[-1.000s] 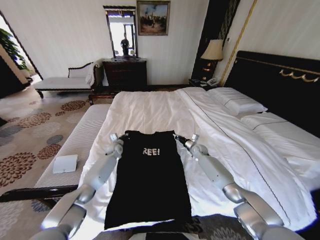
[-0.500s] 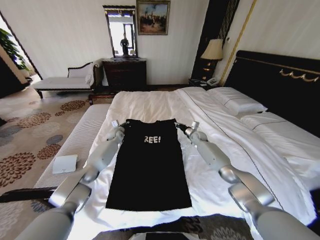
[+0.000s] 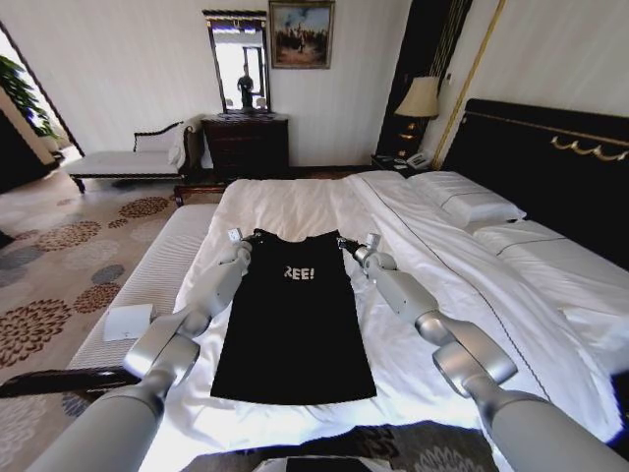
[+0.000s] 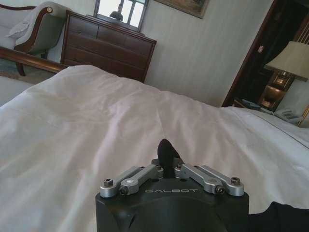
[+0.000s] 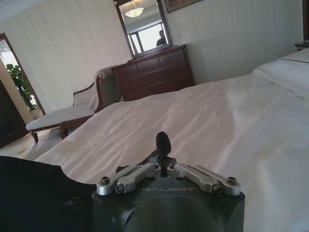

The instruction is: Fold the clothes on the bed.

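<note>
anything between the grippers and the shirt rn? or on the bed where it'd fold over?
Nothing visible. The left gripper and right gripper sit right at the top corners of the black T-shirt, fingers closed. The shirt lies flat on the bed, with only white bedding around it and nothing on top of it.

Both arms reach forward, left hand (image 3: 239, 240) and right hand (image 3: 356, 247) pinched closed.
</note>
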### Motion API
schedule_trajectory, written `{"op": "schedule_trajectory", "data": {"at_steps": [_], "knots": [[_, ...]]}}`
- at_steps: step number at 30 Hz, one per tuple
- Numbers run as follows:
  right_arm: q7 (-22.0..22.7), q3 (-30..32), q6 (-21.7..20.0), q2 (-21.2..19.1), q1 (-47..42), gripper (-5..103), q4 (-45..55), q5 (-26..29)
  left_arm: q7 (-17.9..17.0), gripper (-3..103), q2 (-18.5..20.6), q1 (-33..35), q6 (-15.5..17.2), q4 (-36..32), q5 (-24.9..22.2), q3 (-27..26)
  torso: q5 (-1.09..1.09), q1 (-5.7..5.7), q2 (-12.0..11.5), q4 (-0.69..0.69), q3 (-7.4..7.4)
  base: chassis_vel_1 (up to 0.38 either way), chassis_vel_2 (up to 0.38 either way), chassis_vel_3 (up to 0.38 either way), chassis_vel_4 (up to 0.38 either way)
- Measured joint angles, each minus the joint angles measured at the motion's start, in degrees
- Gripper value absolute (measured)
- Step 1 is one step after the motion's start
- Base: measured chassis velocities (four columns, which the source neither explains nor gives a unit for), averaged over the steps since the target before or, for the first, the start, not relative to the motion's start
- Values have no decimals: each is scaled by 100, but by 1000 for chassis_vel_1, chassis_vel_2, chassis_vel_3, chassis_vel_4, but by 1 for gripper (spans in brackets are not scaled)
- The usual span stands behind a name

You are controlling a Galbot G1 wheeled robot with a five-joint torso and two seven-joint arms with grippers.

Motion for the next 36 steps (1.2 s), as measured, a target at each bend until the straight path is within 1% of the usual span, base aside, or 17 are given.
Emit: {"op": "schedule_trajectory", "data": {"at_steps": [2, 5, 8, 10, 11, 12, 14, 15, 17, 18, 19, 23, 26, 29, 32, 35, 36], "knots": [[28, 60, 95, 33, -63, 0, 25, -167, 36, 4, -2, 103, -91, -56, 75, -68, 0, 0, 1, 1, -1, 0, 0, 0, 0], [54, 106, 171, 36, -190, 0, 164, -310, 40, 4, 53, 266, -115, -210, 83, -78, -1, 0, 0, 1, -1, 0, 0, 0, 0], [90, 156, 422, 35, -508, 0, 424, -693, 24, 4, 144, 587, -183, -514, 86, -135, 0, -1, 0, 3, -1, 0, 0, 0, 0], [92, 166, 466, 35, -554, 0, 457, -769, 15, 4, 150, 638, -196, -572, 84, -149, 0, -1, 0, 3, -1, 0, 0, 0, 0], [96, 186, 527, 31, -627, 0, 512, -874, -1, 4, 166, 719, -219, -679, 77, -164, -1, -1, 0, 3, -1, 0, 0, 0, 0], [109, 228, 632, 6, -803, 0, 645, -1071, 8, 4, 219, 916, -340, -928, 75, -191, -1, -1, 1, 2, -1, 0, 0, 0, 0], [140, 315, 673, -72, -1147, 0, 992, -1160, 101, 4, 313, 1205, -545, -1348, 97, -240, -1, -1, 1, 0, -1, 0, 0, 0, 0], [140, 315, 673, -72, -1147, 0, 992, -1160, 101, 4, 313, 1205, -545, -1348, 97, -240, -1, -1, 1, 0, -1, 0, 0, 0, 0], [210, 450, 695, -148, -1557, 0, 1427, -1211, 124, 4, 396, 1557, -667, -1798, 153, -363, 3, -1, 1, -1, -1, 0, 0, 0, 0], [233, 509, 744, -176, -1723, 0, 1619, -1299, 125, 4, 433, 1737, -692, -1971, 189, -421, -1, -2, 1, -1, -2, 0, 0, 0, 0], [233, 509, 744, -176, -1723, 0, 1619, -1299, 125, 4, 433, 1737, -692, -1971, 189, -421, -1, -2, 1, -1, -2, 0, 0, 0, 0], [311, 709, 1267, -251, -2260, 0, 2045, -2123, 126, 4, 647, 2365, -883, -2493, 436, -548, -1, -3, 2, 3, -1, 0, 0, 0, 0], [373, 823, 1544, -259, -2464, 0, 2165, -2454, 114, 4, 735, 2587, -947, -2745, 455, -585, -1, -3, 2, 2, -1, 0, 0, 0, 0], [577, 1010, 1969, -233, -2770, 0, 2361, -3080, 24, 4, 888, 2969, -1017, -3230, 458, -665, 0, -2, 2, 0, -1, 0, 0, 0, 0], [687, 1149, 2118, -242, -2999, 0, 2608, -3366, -37, 4, 997, 3209, -1095, -3543, 455, -722, 0, -3, 2, 2, -1, 0, 0, 0, 0], [717, 1250, 2162, -292, -3226, 0, 2880, -3491, -75, 4, 1067, 3350, -1160, -3714, 454, -741, -1, -2, 2, 3, -1, 0, 0, 0, 0], [729, 1338, 2193, -352, -3460, 0, 3080, -3596, -101, 4, 1121, 3443, -1206, -3836, 455, -754, -2, -2, 2, 3, -1, 0, 0, 0, 0]]}}
